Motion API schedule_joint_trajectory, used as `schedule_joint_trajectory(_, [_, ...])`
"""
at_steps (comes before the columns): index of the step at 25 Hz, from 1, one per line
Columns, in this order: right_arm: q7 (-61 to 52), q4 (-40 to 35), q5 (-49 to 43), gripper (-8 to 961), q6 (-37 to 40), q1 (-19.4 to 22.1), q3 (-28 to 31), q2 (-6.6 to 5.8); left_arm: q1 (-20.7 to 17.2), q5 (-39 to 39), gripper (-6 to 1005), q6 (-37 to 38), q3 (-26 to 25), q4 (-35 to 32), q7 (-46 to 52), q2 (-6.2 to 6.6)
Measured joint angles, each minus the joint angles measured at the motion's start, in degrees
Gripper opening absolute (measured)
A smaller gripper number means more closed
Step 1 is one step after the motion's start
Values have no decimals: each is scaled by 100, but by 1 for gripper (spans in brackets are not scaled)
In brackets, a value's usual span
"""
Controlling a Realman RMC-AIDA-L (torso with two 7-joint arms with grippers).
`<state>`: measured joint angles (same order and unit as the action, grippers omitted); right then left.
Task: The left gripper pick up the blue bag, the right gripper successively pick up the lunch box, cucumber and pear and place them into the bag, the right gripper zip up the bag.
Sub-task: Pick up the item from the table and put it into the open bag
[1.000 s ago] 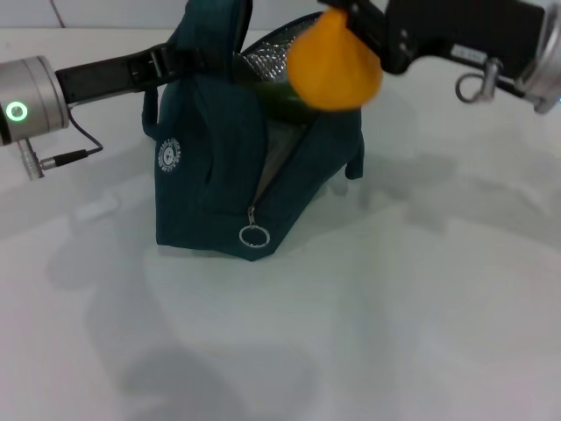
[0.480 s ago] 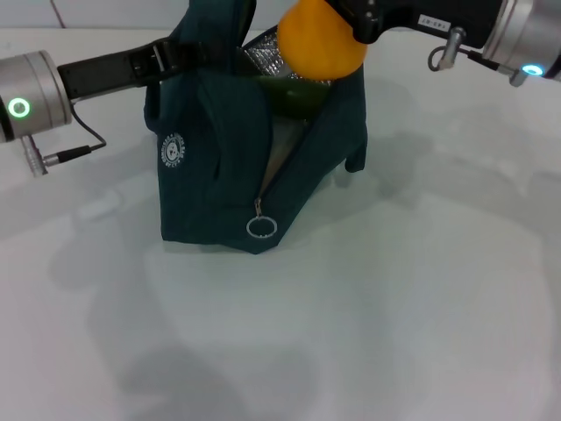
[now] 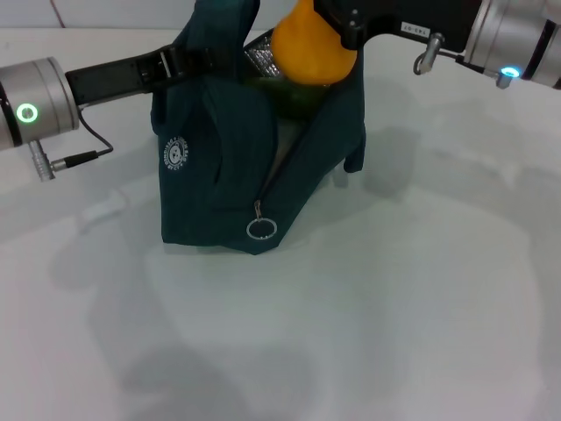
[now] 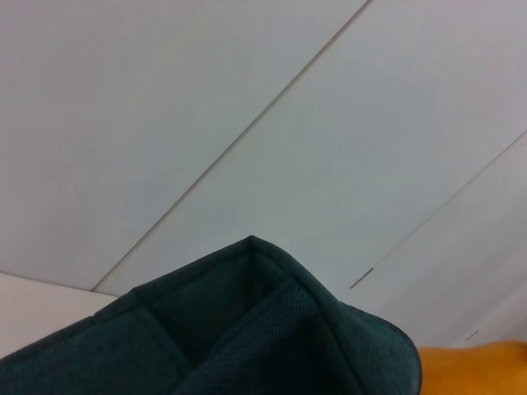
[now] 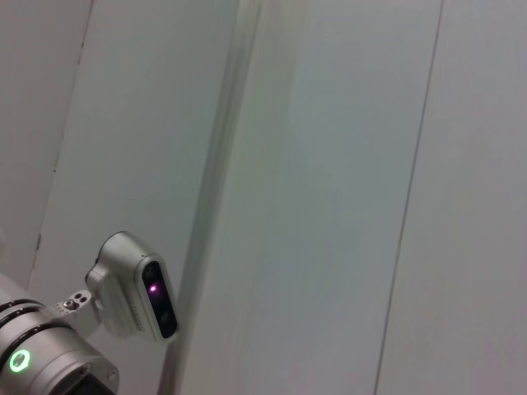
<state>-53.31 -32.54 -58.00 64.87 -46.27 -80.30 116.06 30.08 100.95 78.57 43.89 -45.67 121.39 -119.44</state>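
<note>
The left hand [image 3: 188, 60] reaches in from the side, gripping the one blue bag [image 3: 228, 167] by its top on the bench [image 3: 394, 307]. The right hand [image 3: 337, 22] holds one pear [image 3: 307, 53] over the bag's mouth, just above one cucumber [image 3: 289, 95] inside.

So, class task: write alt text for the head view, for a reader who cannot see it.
The right end effector holds an orange-yellow pear over the open top of a blue bag on a white table. The left end effector grips the bag's upper edge. A green cucumber shows inside, and the zipper ring hangs at the front, unzipped.
</note>
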Motion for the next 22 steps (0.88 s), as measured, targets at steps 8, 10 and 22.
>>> schedule_joint_trajectory(8, [-137,11,26,49,-281,-66,2,4,-44,-1,46,41,30,7,-1,0])
schedule_joint_trajectory(10, [-131,5,28,50,-276,-45,4,4,-64,-1,46,63,32,36,-1,0])
schedule_joint_trajectory(22, [-114,-6,50,58,-212,-73,6,7,-160,-1,46,282,29,164,-8,-9])
